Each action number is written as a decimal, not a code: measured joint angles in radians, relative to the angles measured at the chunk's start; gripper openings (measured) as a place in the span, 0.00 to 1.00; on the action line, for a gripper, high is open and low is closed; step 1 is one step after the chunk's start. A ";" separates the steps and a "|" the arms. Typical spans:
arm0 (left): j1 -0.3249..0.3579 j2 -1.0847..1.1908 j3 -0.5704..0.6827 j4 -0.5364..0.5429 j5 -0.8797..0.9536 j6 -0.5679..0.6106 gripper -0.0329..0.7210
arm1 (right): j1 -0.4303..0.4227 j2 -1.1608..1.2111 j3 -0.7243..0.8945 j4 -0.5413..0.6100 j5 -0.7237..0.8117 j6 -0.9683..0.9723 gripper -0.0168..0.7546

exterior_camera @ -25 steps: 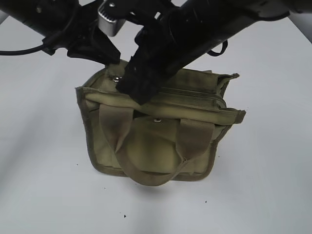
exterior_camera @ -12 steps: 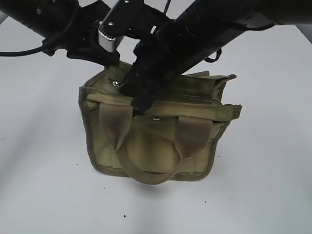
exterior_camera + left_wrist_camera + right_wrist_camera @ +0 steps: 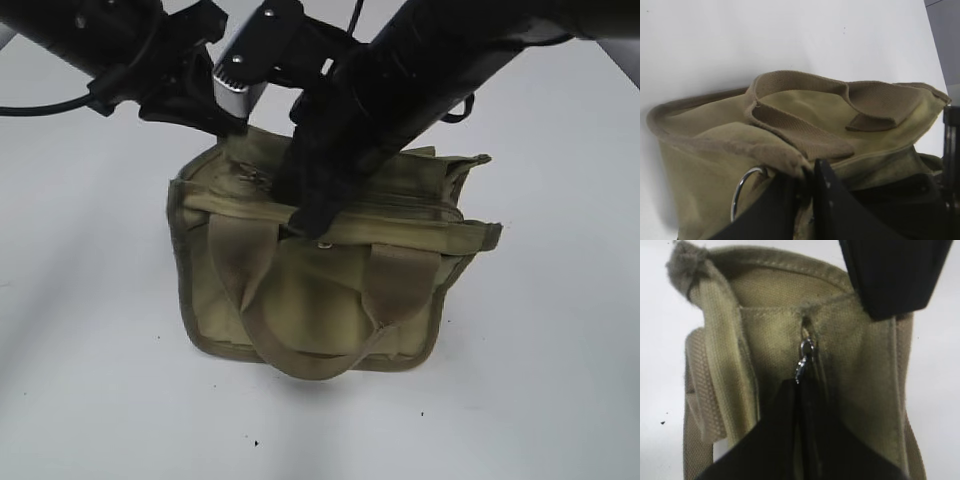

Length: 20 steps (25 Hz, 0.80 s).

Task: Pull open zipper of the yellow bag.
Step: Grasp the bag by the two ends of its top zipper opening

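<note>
**White tabletop, jaws shut at the pull tab**

White, bare tabletop (image 3: 90, 380) lay under everything as I watched. On it stood the yellow bag (image 3: 320, 300), handles hanging toward the exterior camera. Its zipper (image 3: 806, 335) ran along the top panel, and in the right wrist view the silver pull tab (image 3: 803, 360) sat right at the tips of my right gripper (image 3: 802, 385), just ahead of them. That gripper's fingers were pressed together with no gap visible. The tab's lower end met the fingertips, so I judged it pinched, though I could not see the contact itself. The tape's long axis ran straight ahead of the jaws toward the bag's end seam.

My left gripper (image 3: 810, 175) sat at the same end of the bag as the tab, nearly closed on a fold of canvas near a metal ring (image 3: 742, 192), steadying the bag.

The right arm was plainly nearer the tab. I judged the pull must follow the tape line, back along the gripper's own approach axis, while the left hand resisted.
</note>
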 joint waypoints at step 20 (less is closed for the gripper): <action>-0.001 0.000 0.000 -0.015 -0.003 0.000 0.12 | -0.174 -0.116 0.000 -0.403 0.582 0.704 0.02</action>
